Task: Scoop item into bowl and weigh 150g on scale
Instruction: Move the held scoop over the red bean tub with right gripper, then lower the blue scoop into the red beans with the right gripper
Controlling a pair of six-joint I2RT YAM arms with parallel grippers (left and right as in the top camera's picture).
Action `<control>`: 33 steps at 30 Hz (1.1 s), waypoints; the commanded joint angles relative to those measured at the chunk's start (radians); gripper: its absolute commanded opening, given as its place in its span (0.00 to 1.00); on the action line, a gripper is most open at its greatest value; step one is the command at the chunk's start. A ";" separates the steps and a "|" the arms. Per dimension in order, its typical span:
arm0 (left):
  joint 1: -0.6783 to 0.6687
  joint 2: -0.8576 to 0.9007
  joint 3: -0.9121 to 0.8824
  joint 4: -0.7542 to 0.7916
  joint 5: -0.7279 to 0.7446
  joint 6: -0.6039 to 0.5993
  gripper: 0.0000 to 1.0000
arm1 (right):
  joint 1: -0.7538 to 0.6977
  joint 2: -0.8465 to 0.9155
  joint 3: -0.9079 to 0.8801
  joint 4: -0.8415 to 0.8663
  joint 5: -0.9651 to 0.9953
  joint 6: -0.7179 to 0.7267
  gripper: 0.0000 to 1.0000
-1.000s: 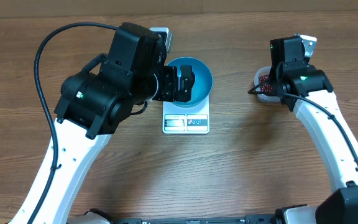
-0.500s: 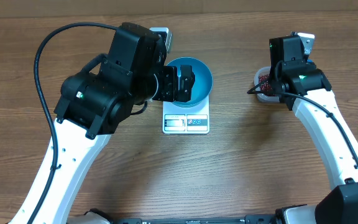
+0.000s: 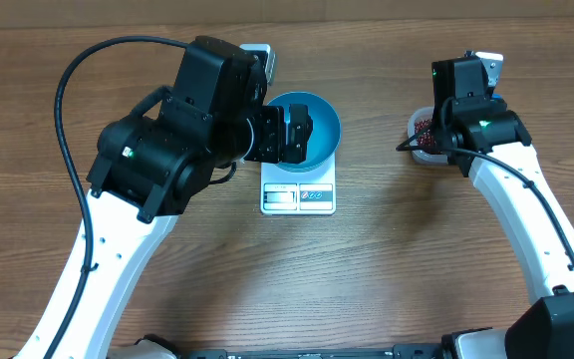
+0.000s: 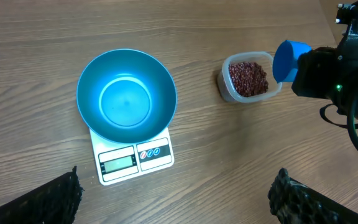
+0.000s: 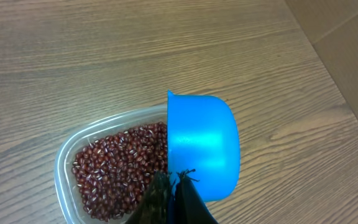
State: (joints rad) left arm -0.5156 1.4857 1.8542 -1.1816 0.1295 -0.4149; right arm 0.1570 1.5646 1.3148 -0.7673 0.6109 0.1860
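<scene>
Beans (image 5: 114, 171) lay in the clear tub (image 5: 64, 168) just ahead of my right jaws, which pinched the blue scoop (image 5: 201, 146). Left jaws hung spread above the bowl (image 4: 127, 96). I judged a deep dig, levelled before lifting, best.

Bright even light, soft shadows

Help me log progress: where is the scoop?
The right gripper holds the scoop above the bean tub, right of the scale, in the left wrist view.
</scene>
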 commanded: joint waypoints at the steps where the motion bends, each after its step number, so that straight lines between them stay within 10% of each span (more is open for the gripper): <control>1: 0.000 -0.018 0.023 0.001 -0.010 0.019 1.00 | -0.004 0.001 0.026 0.000 0.024 -0.006 0.04; 33: 0.000 -0.018 0.023 0.001 -0.010 0.019 1.00 | 0.001 0.167 0.026 -0.005 -0.011 -0.005 0.04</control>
State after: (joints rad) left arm -0.5156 1.4857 1.8542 -1.1816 0.1295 -0.4149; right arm 0.1570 1.6974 1.3148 -0.7773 0.5995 0.1829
